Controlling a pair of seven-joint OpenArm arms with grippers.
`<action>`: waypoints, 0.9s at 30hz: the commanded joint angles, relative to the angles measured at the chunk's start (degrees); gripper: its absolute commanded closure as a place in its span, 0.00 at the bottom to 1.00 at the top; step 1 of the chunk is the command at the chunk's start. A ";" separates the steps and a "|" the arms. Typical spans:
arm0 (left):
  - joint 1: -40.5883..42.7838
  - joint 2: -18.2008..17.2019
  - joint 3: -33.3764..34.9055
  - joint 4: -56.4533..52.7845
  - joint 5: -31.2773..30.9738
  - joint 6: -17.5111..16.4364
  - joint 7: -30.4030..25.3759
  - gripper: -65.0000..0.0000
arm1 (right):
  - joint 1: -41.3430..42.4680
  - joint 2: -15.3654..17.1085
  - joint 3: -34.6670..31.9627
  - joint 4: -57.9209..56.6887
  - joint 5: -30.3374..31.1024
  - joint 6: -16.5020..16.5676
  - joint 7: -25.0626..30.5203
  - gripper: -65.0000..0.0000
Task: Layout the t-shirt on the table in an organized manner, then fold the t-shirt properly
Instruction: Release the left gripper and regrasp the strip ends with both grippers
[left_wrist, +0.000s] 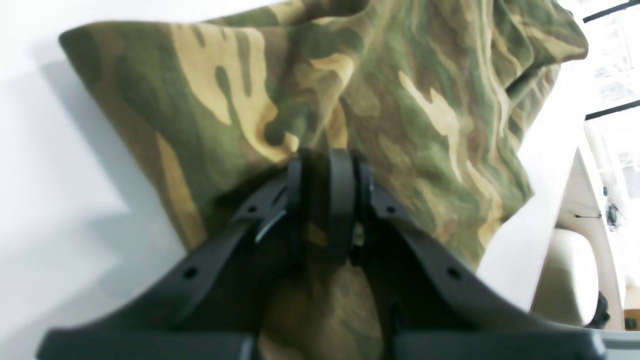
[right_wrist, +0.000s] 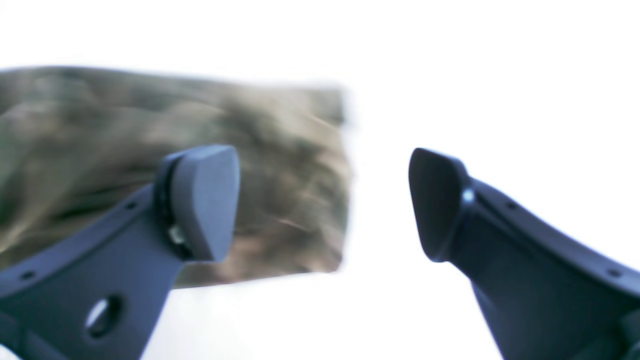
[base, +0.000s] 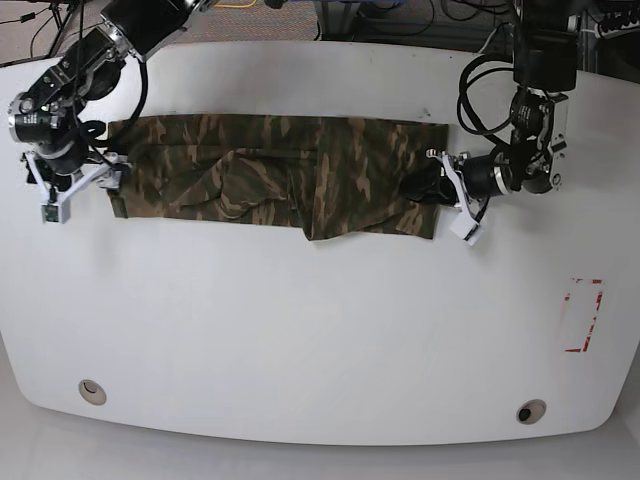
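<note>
Looking through the left wrist view, the left gripper has its 2 black fingers pressed together on a fold of the t-shirt; camouflage cloth shows in the narrow slot between them and bunches below, toward the camera, while the rest of the shirt fans out beyond the tips across the white desk, rumpled into ridges toward the upper right. In the right wrist view, the right gripper stands released, its 2 fingers spread wide with the shirt's end and bare desk between them; the blurred t-shirt lies behind the finger on the picture's left, and its straight edge ends past the middle of the gap, touching neither finger as far as the blur allows. In the base view, the t-shirt lies stretched into a long horizontal band across the upper half of the desk, with creases near its middle and a small flap hanging off its lower edge. The left gripper meets the band's right end, where the cloth gathers into a dark pinch. The right gripper sits at the band's left end, its fingers just beside the cloth's edge. A red-outlined rectangle marks the desk at the right, well apart from the shirt, and 2 round grommets sit near the front edge.
</note>
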 joint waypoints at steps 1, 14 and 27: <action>0.44 -1.57 0.05 -1.41 11.32 3.38 5.21 0.91 | 2.18 1.13 2.52 -2.78 3.70 0.12 0.55 0.16; -1.32 -2.54 0.14 -1.41 14.31 3.38 5.13 0.91 | 2.27 9.92 7.09 -30.39 22.42 0.12 0.55 0.15; -1.14 -3.07 0.22 -1.41 14.14 3.38 5.13 0.91 | 0.95 6.50 1.82 -34.26 25.94 0.12 0.64 0.16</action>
